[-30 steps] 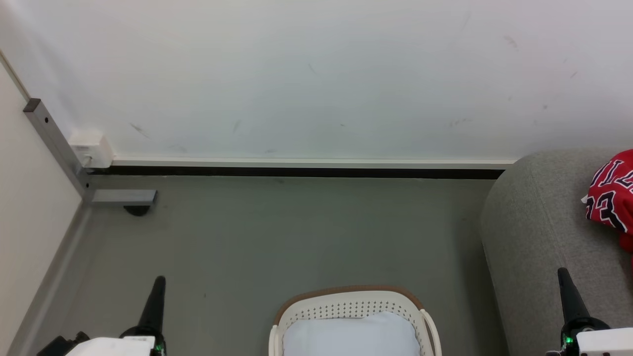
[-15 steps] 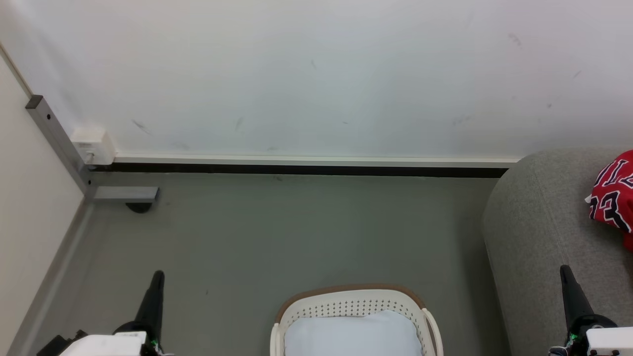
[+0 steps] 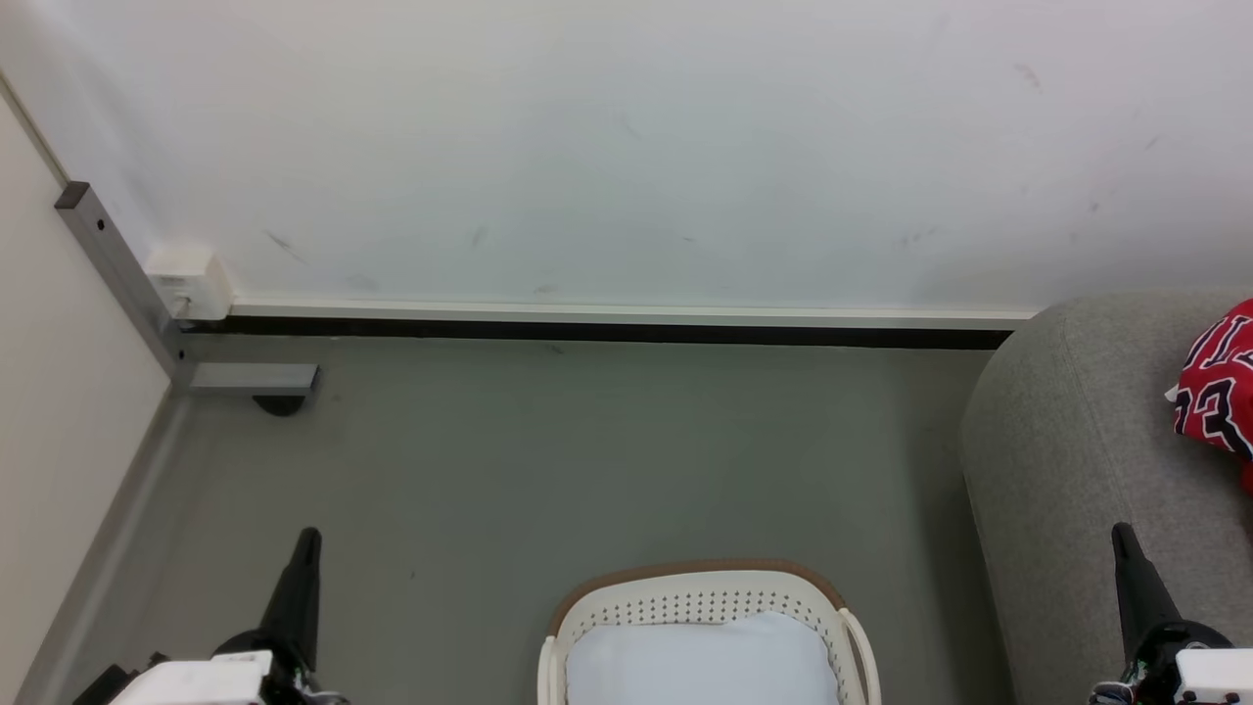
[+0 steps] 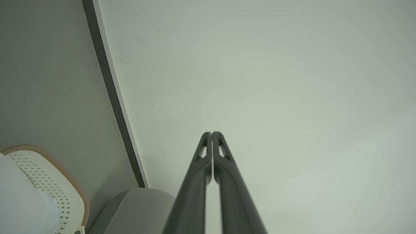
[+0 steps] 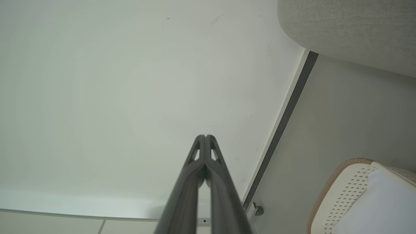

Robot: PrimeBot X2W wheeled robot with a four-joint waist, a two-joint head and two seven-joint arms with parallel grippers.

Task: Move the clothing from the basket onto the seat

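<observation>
I judged both arms to be parked at rest, low on either side of me. The left tool (image 3: 307, 540) had its two fingers pressed together on nothing. The right tool (image 3: 1123, 534) was pinched closed and empty as well. Both pointed ahead toward the wall (image 3: 626, 147). With nothing carried in either, I took the work to be finished or close to it.

The basket (image 3: 697, 569) stood on the floor (image 3: 587, 460) between the two tools, to the right of the left one and to the left of the right one, and nearer to me than their tips. The white pad (image 3: 700, 661) lay inside it. As far as the head view reached, I judged the basket emptied of clothing, but its near half was cut off and I could not vouch for that part.

The jersey (image 3: 1214, 397) lay crumpled on top of the seat (image 3: 1067, 441), ahead and to the right of the right tool's tip and well apart from it, with its "23" turned upward. That is where the task wanted it. A sliver of red just below it at the frame's edge might have been the shorts, though I could not tell. The right tool's fingers crossed the seat's grey flank in the head view. I could not say whether it hung over the seat or just beside it.
</observation>
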